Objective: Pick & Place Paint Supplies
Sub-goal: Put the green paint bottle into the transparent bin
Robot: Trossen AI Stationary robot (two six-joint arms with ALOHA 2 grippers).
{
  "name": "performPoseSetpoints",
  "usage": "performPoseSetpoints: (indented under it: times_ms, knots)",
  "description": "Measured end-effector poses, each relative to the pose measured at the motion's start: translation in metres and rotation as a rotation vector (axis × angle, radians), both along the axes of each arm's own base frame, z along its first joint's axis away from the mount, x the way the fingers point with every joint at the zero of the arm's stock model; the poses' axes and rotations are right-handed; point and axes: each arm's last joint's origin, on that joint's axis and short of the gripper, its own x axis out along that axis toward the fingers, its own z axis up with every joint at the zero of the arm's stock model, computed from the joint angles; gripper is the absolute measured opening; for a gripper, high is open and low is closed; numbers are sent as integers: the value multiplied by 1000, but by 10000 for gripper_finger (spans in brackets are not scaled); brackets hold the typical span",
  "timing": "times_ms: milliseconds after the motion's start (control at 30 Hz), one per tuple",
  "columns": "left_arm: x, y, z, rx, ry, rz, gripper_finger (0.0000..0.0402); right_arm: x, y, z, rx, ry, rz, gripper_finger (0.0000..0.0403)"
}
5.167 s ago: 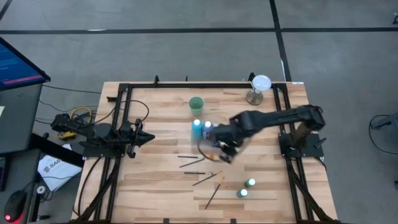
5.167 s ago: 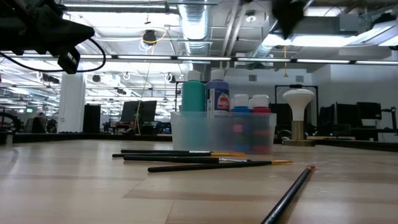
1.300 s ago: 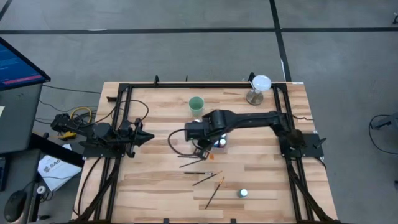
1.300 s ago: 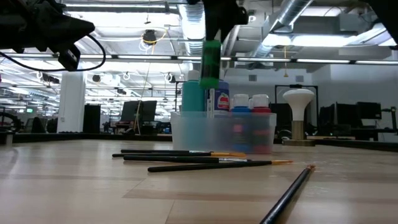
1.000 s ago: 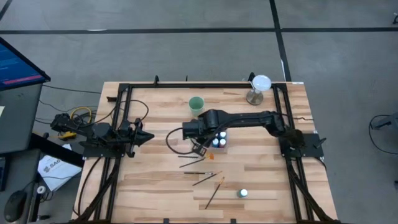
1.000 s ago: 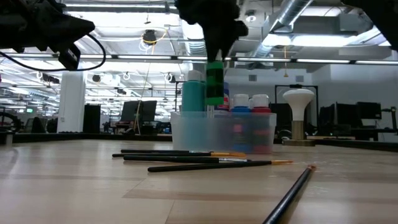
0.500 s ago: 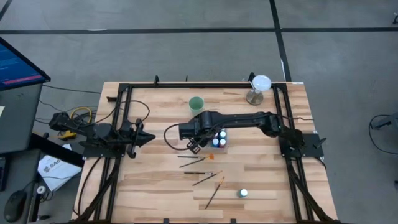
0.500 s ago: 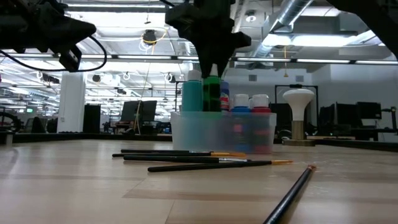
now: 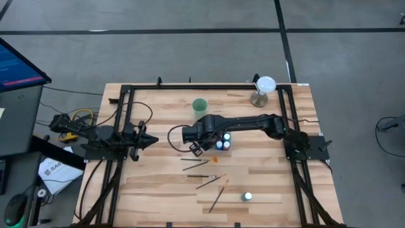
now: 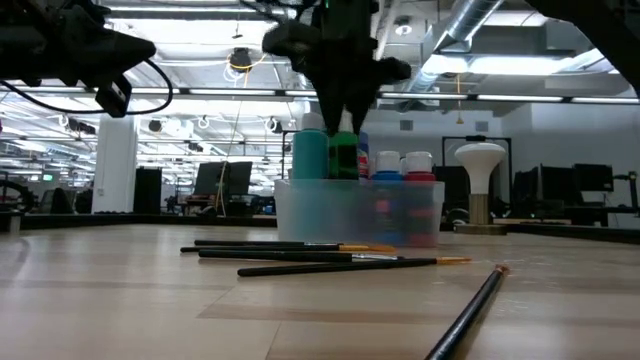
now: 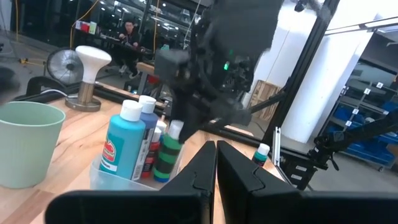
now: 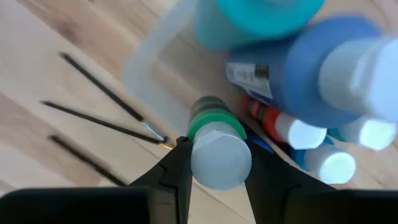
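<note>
A green paint bottle (image 12: 208,121) with a white cap stands upright in the near left corner of the clear tray (image 10: 300,215), its lower part behind the tray's wall. My right gripper (image 10: 345,115) is shut on it from above. A teal bottle (image 10: 310,152), a blue bottle (image 12: 311,81) and smaller red ones (image 10: 420,205) stand in the tray too. Several paintbrushes (image 9: 197,163) lie flat on the table nearer than the tray. A second green bottle (image 9: 247,197) stands at the near right. My left gripper (image 9: 153,140) waits shut at the table's left. My right gripper pinches the green bottle at its white cap (image 12: 221,155), one finger (image 12: 177,171) on each side. The fingers point straight down from above. The bottle hangs upright below them, its lower part inside the tray; whether its base rests on the tray's floor I cannot tell.
A pale green cup (image 9: 200,106) stands just beyond the tray. A white mushroom-shaped object (image 9: 262,88) stands at the far right corner. A black frame (image 9: 126,120) runs along the table's sides. Bare wood lies left of the brushes.
My right gripper has sunk, gripped the green bottle, shifted a little toward the table's left edge and rolled about its downward axis. The bottle stayed upright and has gone from the table at the near right into the tray beside the teal bottle.
</note>
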Motion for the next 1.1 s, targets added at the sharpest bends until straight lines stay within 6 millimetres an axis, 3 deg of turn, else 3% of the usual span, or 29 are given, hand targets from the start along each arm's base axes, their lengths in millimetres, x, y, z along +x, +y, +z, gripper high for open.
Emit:
performPoseSetpoints:
  times_ms: [533, 667, 967, 1100]
  knots:
    - [0, 0, 0, -1, -4, -1, 8, 3, 0, -41, -2, 37, 13, 108]
    - [0, 0, 0, -1, -4, -1, 8, 1, -1, -42, 0, 57, 38, 108]
    - [0, 0, 1, -1, -6, -3, 8, 1, 0, -42, 1, 57, 65, 229]
    - [0, 0, 1, -3, -9, -3, 8, -3, -1, -33, 3, 58, 85, 246]
